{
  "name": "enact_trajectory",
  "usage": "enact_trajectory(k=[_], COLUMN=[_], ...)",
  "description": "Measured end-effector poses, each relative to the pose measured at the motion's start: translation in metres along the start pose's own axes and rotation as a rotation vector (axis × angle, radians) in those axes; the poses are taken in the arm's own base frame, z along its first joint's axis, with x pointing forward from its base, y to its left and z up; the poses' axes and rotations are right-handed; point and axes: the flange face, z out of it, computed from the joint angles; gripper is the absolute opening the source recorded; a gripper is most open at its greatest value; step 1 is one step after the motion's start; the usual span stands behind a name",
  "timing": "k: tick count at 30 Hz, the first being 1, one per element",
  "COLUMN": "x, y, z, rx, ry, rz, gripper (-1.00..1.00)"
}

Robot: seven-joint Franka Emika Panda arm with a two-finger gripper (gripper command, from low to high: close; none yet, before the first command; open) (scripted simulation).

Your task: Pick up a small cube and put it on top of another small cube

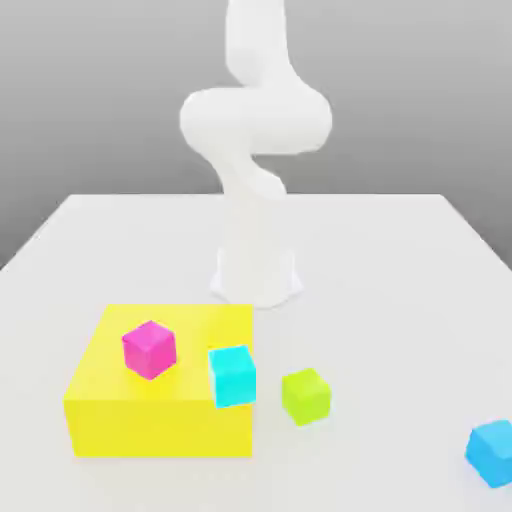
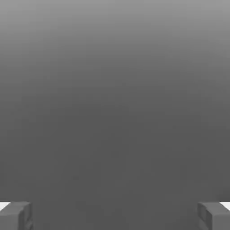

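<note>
Your pincer [image 2: 115, 216] is spread wide, gripping nothing; your small lime-green cube [image 1: 306, 397] sits on the white surface [image 1: 370, 300].

Cube [image 1: 150, 350] on block [image 1: 160, 430]; small cube [image 1: 306, 397], then another [image 1: 492, 453], toward exterior view's right.

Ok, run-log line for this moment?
end effector: open, empty | magenta cube: on yellow block | lime cube: on table

In the exterior view, the robot arm [image 1: 256, 120] at upper centre is smooth, glossy white, with rounded, bulging joints and a flared base [image 1: 256, 280] near mid-frame. In the hand view, the pincer [image 2: 115, 216] has blocky, dark grey tips with stepped edges and white patches behind.
</note>
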Motion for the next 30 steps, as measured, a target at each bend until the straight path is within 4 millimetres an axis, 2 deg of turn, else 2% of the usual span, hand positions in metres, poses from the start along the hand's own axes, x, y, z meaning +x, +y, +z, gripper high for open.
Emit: enact_trajectory(k=[4,8,15,19,22,27,30], x=[-0.023,-0.054,-0.123,-0.167,-0.2,-0.252,-0.267], y=[0.014,0.035,0.088,0.128,0.161,0.221,0.241], z=[0.077,0.143,0.238,0.277,0.299,0.32,0.335], rx=[-0.077,-0.167,-0.355,-0.474,-0.567,-0.722,-0.754], ry=[-0.081,-0.142,-0.198,-0.199,-0.184,-0.126,-0.108], rz=[0.161,0.312,0.562,0.696,0.792,0.941,0.973], gripper=[0.0,0.0,0.0,0.0,0.0,0.0,0.0])
